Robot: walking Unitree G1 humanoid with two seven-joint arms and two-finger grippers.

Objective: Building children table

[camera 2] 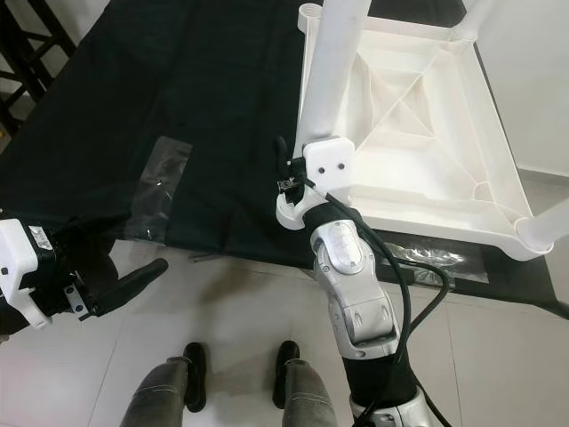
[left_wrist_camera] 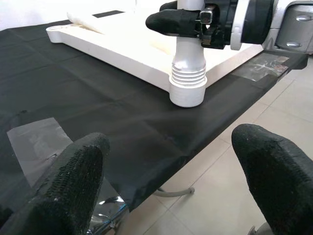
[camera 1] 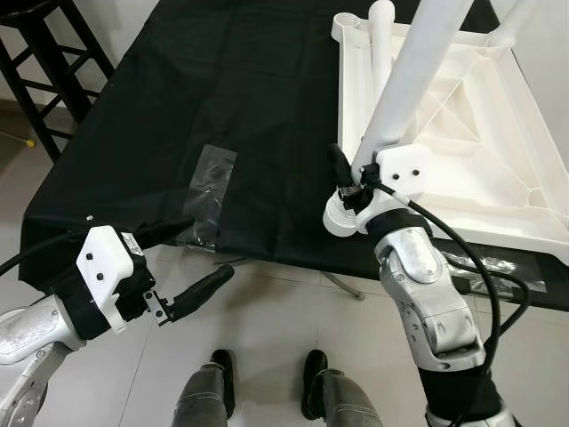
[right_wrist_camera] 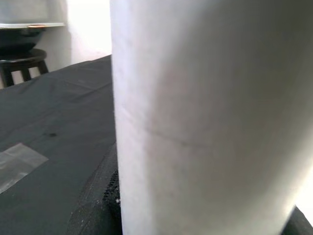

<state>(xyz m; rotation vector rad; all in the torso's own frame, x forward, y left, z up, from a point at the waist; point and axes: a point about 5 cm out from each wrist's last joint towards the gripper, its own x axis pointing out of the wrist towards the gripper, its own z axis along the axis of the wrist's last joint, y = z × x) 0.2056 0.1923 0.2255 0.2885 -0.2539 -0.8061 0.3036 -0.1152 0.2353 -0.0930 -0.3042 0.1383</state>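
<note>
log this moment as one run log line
right gripper: shut on white table leg, threaded end in corner socket | left gripper: open, idle | tabletop: upside down

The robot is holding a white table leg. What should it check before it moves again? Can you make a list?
1. Right gripper shut on the white leg: ok.
2. Leg's threaded end sits in a corner socket of the upside-down tabletop: ok.
3. Threaded end lined up with a corner socket: ok.
4. Left gripper open, holding nothing, off the table edge: ok.
5. Whether the other leg is screwed tight: cannot tell.
</note>
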